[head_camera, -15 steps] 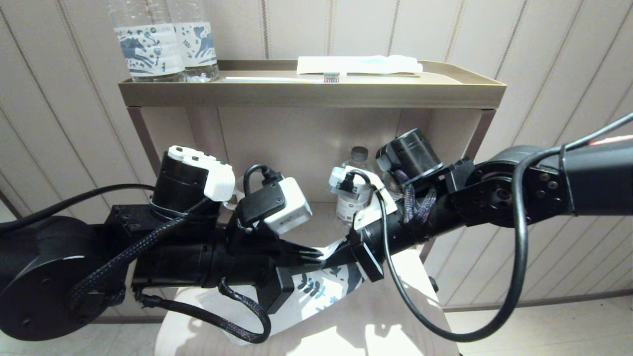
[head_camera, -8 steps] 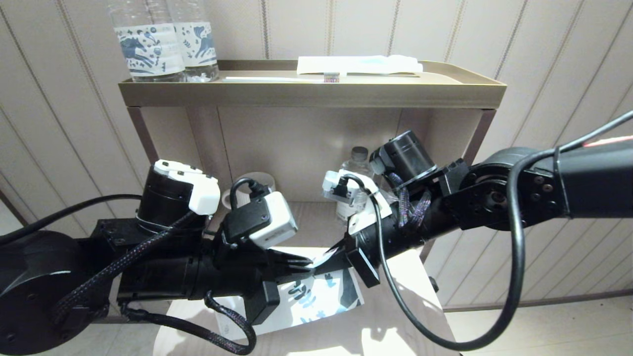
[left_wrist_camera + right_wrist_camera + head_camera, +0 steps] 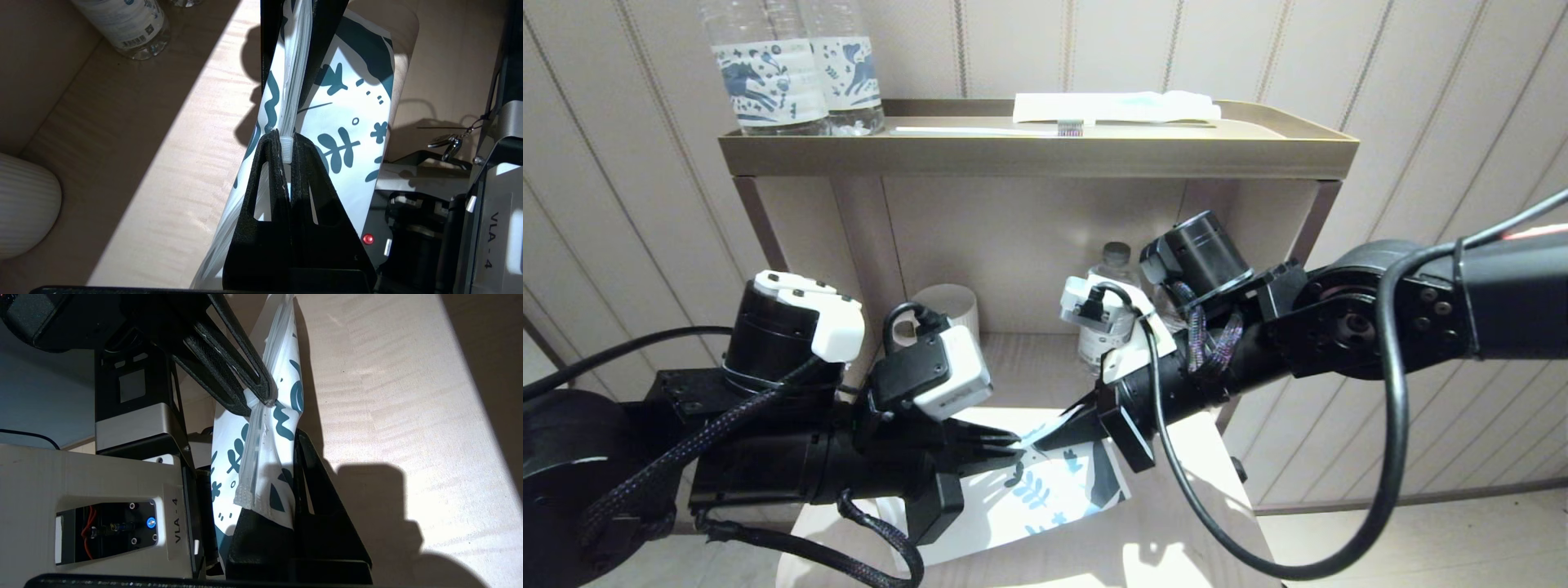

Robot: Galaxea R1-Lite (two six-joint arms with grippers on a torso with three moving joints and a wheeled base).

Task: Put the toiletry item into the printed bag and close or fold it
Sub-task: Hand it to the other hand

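Overhead, bag [image 3: 1045, 498] lying on the lower shelf [image 3: 1176, 539], mid-scene: left gripper [image 3: 1011, 447] clamped on the slider, right gripper [image 3: 1045, 437] pinching the printed end. Best drawn leftward with the seam taut. At the left wrist, slider [image 3: 287, 149] nipped between the pads. At the right wrist, corner clamped; contents and zip closure unreadable.

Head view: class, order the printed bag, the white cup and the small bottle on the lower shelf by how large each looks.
1. printed bag
2 and 3. white cup, small bottle: both partly hidden by the grippers, so left unranked.
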